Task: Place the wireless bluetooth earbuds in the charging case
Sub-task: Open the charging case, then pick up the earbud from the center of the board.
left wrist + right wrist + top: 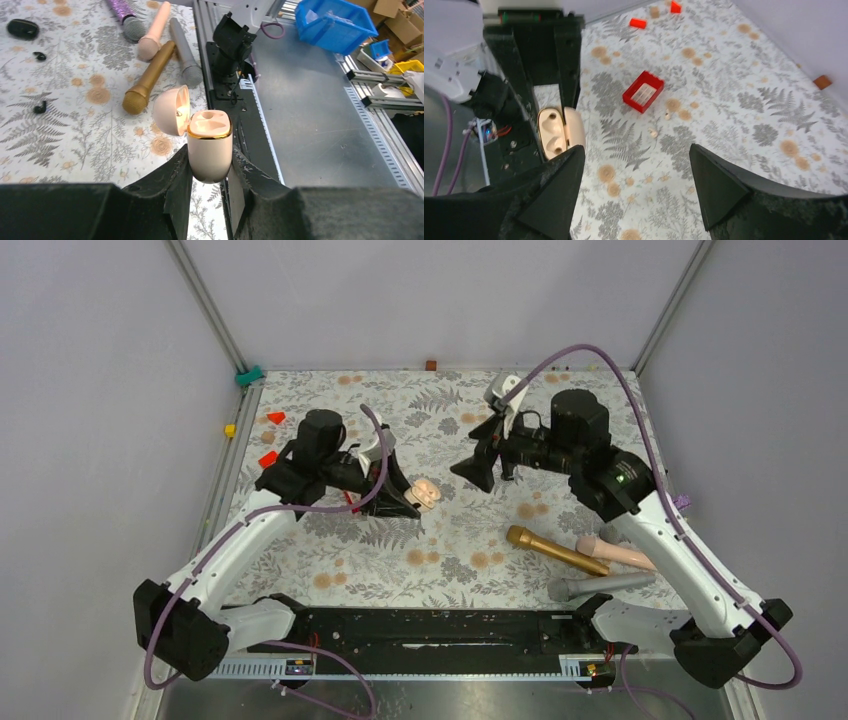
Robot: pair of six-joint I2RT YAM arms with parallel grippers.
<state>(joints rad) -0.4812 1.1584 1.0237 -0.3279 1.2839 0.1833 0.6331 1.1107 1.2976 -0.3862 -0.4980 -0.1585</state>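
Seen from the right wrist: the right gripper [636, 150], jaws wide apart and empty, has the pale earbuds [653, 133] on the cloth at 12 o'clock, short of the red box [643, 91]; the left gripper [211, 160], clamped on the open charging case [210, 140], stands at 9 o'clock.

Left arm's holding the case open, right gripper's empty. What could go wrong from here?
The pale earbuds are tiny next to the wide-open right gripper; a pinch may flick one away. Black earbuds also lie on the table and may not fit the pink charging case in the left gripper.
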